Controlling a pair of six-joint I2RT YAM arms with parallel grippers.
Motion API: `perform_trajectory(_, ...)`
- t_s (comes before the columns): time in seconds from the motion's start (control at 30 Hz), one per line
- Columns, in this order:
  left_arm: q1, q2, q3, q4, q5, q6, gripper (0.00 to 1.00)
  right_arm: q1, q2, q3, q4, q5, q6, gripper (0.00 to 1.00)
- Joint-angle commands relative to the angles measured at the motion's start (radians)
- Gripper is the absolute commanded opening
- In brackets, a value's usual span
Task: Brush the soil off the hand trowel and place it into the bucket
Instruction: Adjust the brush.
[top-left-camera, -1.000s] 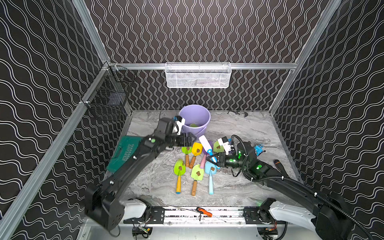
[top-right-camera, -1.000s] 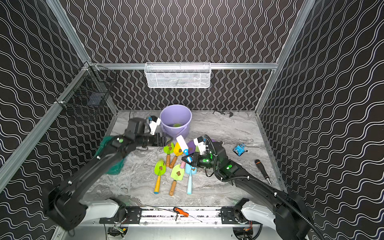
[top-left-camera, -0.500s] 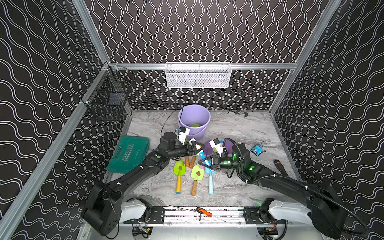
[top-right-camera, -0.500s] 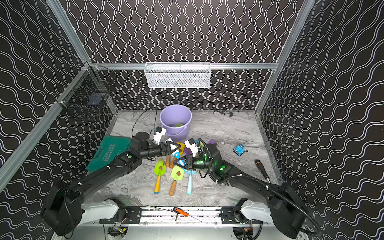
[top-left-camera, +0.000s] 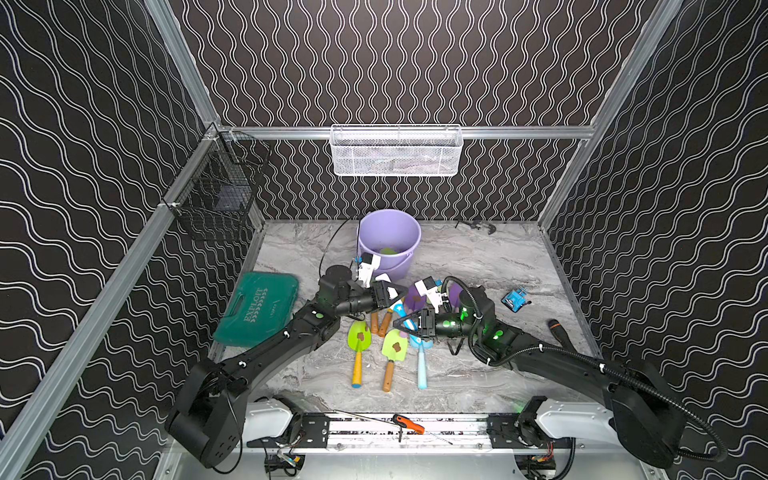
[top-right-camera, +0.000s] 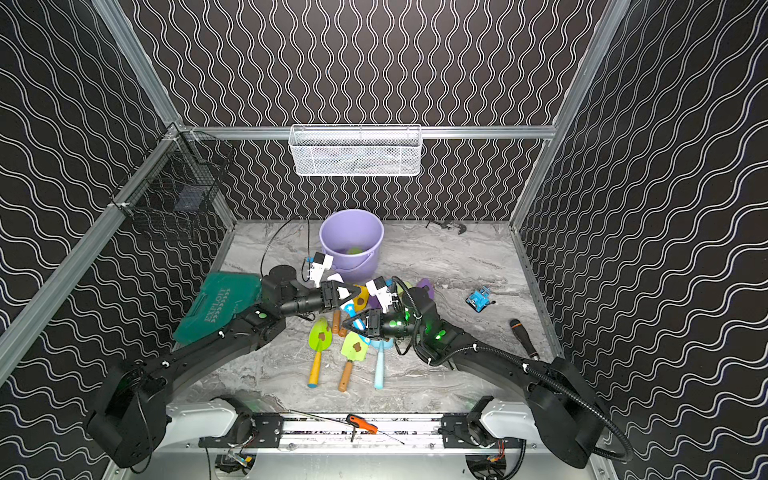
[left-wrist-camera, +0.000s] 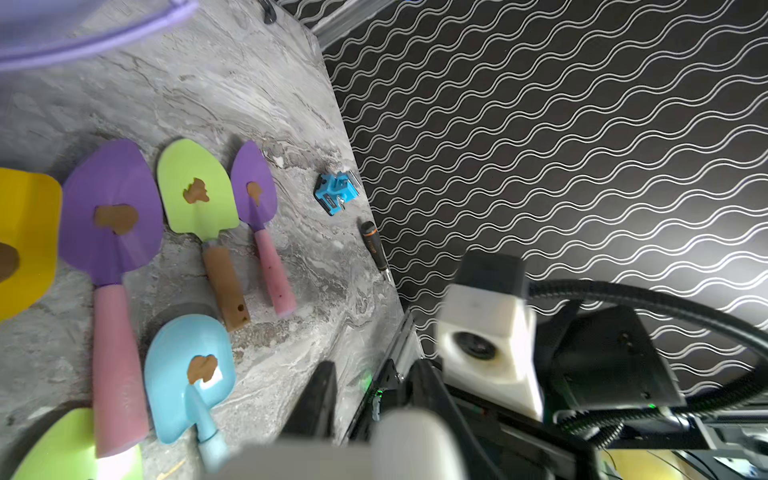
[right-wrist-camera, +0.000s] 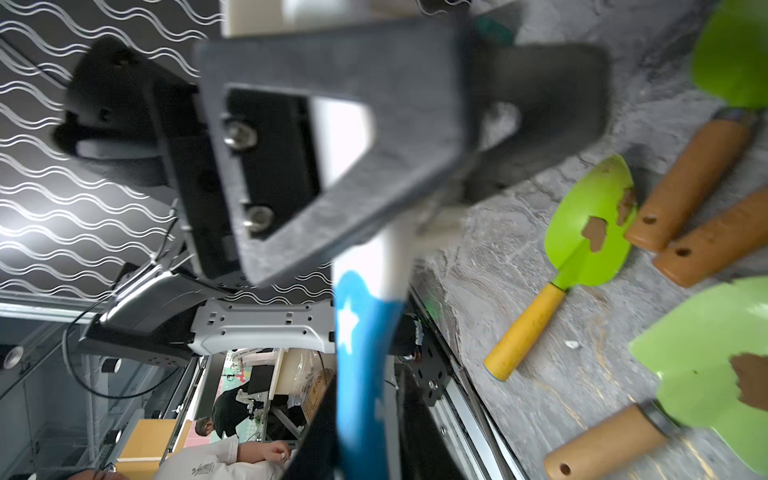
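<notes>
One bucket (top-left-camera: 388, 232) stands at the bench's (top-left-camera: 478, 257) 12 o'clock. At its 6 o'clock the left wrist view shows six trowels (left-wrist-camera: 110, 208), five bearing soil (left-wrist-camera: 116, 218). Left hand (top-left-camera: 400, 290) clamps one brush (right-wrist-camera: 365, 332); right hand's (top-left-camera: 397, 323) grip, cannot tell.

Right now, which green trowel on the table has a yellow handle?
The green trowel at the left end of the front row. Its handle is yellow; the other green trowels have brown wooden handles.
</notes>
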Motion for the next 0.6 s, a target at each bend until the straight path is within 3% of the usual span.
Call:
perform_trajectory(0.0, 0.002, 0.014, -0.007, 0.008, -0.007, -0.002, 0.28, -0.004, -0.029, -0.004, 0.030, 0.026, 0.006, 0.34)
perform_trajectory(0.13, 0.004, 0.007, -0.003, -0.031, -0.037, -0.055, 0.30, -0.005, -0.083, -0.002, -0.062, 0.101, -0.058, 0.50)
perform_trajectory(0.27, 0.004, -0.014, 0.008, -0.090, -0.089, -0.137, 0.32, 0.017, -0.161, -0.002, -0.147, 0.230, -0.148, 0.56)
perform_trajectory(0.4, 0.002, -0.021, 0.024, -0.150, -0.126, -0.224, 0.33, 0.159, -0.222, 0.052, -0.307, 0.547, -0.321, 0.60)
perform_trajectory(0.57, 0.001, -0.043, 0.062, -0.264, -0.156, -0.222, 0.34, 0.305, -0.197, 0.096, -0.383, 0.856, -0.429, 0.60)
